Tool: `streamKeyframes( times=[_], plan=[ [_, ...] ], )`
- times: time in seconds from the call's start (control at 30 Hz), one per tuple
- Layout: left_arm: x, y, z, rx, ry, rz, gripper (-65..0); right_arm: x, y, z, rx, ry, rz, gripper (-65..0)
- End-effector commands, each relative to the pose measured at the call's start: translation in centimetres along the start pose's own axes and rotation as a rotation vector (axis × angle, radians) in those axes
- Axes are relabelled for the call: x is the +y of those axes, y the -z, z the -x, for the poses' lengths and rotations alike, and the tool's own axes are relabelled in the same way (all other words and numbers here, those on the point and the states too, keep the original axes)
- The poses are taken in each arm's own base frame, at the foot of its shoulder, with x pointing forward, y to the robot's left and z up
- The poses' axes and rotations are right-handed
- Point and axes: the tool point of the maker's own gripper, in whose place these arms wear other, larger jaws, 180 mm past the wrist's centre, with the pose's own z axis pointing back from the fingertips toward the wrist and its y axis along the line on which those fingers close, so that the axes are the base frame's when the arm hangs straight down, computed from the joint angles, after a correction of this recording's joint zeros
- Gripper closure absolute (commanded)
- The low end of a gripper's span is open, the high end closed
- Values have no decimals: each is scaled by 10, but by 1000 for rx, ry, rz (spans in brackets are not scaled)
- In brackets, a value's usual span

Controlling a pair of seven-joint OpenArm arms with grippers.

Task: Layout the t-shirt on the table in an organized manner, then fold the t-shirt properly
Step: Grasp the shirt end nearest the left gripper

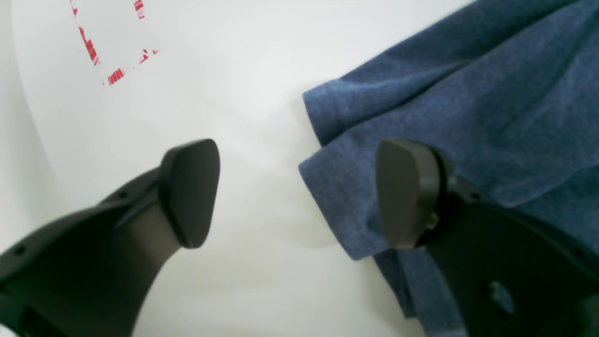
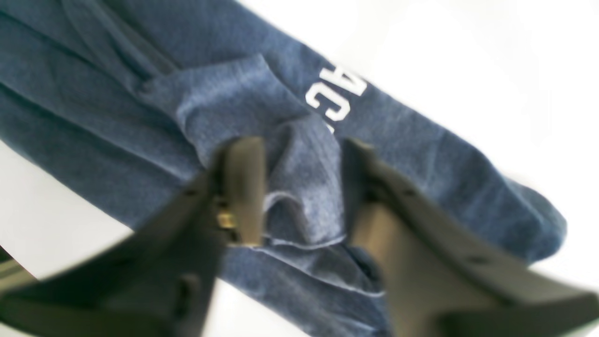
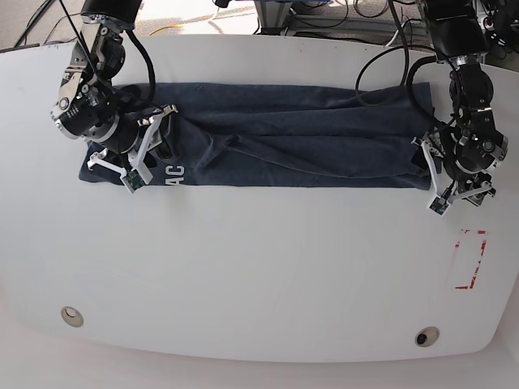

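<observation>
The dark blue t-shirt (image 3: 292, 146) lies stretched in a long wrinkled band across the far half of the white table (image 3: 259, 267). In the base view my right gripper (image 3: 150, 154) is at the shirt's left end, near the white letters (image 3: 173, 173). In the right wrist view that gripper (image 2: 302, 196) hovers over a fold of the t-shirt (image 2: 117, 117), with nothing between its two fingers. My left gripper (image 3: 438, 182) is at the shirt's right end. In its wrist view it (image 1: 299, 196) stands open: one finger is over the hem of the t-shirt (image 1: 491, 93), the other over bare table (image 1: 243, 70).
A red rectangle outline (image 3: 470, 259) is marked on the table near my left gripper, and it also shows in the left wrist view as the red outline (image 1: 112, 47). Two round grommet holes (image 3: 71, 315) (image 3: 426, 335) sit near the front edge. Cables hang behind the table.
</observation>
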Motion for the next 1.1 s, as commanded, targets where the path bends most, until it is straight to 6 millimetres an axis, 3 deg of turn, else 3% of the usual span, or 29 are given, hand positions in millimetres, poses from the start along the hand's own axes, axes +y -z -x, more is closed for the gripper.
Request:
streamKeyframes(
  times=[0.0, 0.07, 0.17, 0.33, 0.53, 0.77, 1.0, 1.07],
  plan=[
    [7, -6, -20, -75, 0, -23, -415, -1, 2, -13, -49, 8, -4, -25],
    [6, -6, -25, -104, -4, -21, -371, 0, 7, -13, -65, 27, -17, 0],
    [6, -6, -25, -108, -4, -20, -303, 1, 14, -8, -72, 57, -37, -32],
    [6, -5, -25, -107, -5, -18, -197, 1, 29, 10, -56, 118, -71, -30],
    [6, -5, -24, -105, -7, -19, -124, -3, 40, 39, -14, 172, -92, -30],
    [7, -6, -22, -91, -7, -22, -117, -10, 54, 67, 37, 207, -95, -30],
    [18, -10, -1, -19, -94, -14, -125, -12, 54, 69, 42, 201, -89, -30],
    [26, -14, 2, -21, -141, -15, -165, -12, 54, 68, 41, 200, -89, -30]
  ],
)
